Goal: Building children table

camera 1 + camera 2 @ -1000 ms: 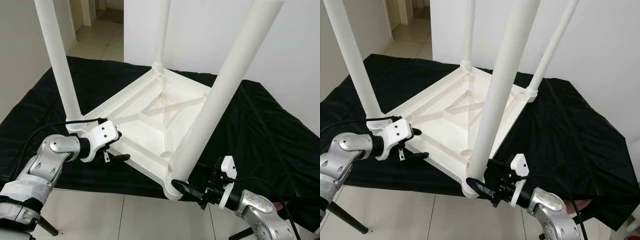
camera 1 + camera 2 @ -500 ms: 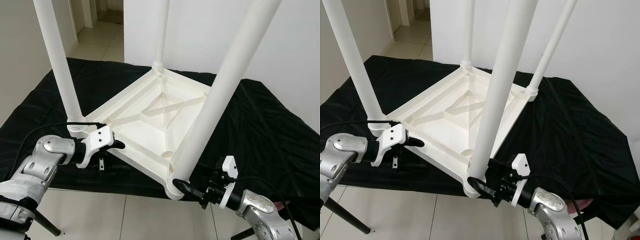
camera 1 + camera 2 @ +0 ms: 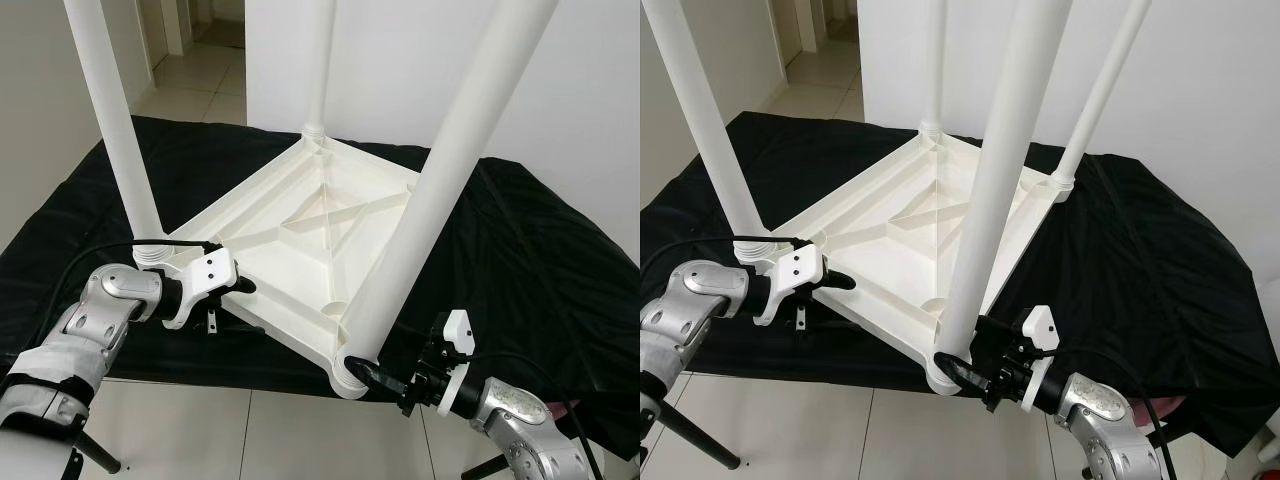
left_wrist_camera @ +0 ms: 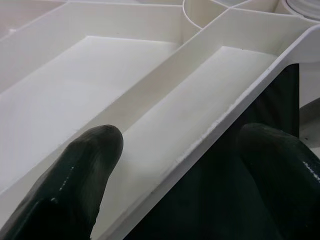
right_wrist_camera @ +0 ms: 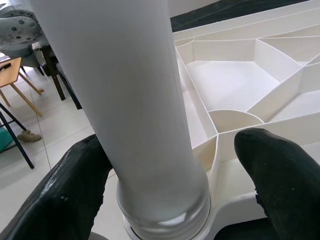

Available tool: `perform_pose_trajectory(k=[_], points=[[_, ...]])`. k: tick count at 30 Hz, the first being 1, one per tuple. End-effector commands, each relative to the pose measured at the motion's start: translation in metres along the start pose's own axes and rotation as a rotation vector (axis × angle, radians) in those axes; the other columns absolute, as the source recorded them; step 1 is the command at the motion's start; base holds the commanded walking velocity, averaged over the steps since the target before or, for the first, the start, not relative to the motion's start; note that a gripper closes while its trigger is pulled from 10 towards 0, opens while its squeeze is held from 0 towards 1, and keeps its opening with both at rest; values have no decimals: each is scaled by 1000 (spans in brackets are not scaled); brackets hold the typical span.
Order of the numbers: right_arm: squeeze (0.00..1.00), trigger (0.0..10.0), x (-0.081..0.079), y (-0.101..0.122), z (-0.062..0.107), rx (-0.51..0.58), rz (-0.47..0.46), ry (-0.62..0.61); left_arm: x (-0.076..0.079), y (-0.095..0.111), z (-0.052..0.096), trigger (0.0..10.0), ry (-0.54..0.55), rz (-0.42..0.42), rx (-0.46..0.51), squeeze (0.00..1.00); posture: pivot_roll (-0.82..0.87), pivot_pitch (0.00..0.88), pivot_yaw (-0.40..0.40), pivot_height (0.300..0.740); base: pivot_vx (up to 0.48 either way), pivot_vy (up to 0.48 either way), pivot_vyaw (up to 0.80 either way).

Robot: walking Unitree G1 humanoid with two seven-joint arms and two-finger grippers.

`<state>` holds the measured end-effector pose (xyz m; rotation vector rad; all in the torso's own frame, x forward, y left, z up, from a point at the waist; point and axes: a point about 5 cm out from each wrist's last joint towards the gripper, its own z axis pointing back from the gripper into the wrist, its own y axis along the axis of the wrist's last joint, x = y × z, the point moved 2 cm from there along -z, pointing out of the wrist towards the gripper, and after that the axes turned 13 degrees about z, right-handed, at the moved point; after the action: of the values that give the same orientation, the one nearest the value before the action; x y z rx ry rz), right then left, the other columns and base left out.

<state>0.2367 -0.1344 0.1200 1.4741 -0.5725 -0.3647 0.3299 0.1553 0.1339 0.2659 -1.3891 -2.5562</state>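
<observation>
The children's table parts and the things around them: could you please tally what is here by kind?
White table legs: 4
White tabletop, upside down: 1
Black cloth under it: 1
Robot grippers: 2, left gripper at the tabletop's edge, right gripper at the nearest leg's base
Total: 8

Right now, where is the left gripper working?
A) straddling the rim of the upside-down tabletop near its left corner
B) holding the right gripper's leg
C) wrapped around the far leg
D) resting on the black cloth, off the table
A: in the left wrist view the left gripper has one finger inside the tabletop rim and one outside it.
</observation>
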Motion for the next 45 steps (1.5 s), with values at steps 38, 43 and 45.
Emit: perform_pose_trajectory(k=[38, 43, 45], points=[[0, 10000, -6, 7, -13, 40, 3, -22, -12, -38, -1, 0, 37, 13, -187, 0, 10, 0, -43, 740, 0, 0, 0], [0, 10000, -8, 7, -18, 50, -3, -22, -9, -45, 6, 0, 53, 35, -174, 0, 15, 0, -48, 740, 0, 0, 0], [0, 10000, -7, 7, -19, 51, -6, -26, -9, -46, 8, 0, 65, 47, -162, 0, 19, 0, -51, 740, 0, 0, 0]])
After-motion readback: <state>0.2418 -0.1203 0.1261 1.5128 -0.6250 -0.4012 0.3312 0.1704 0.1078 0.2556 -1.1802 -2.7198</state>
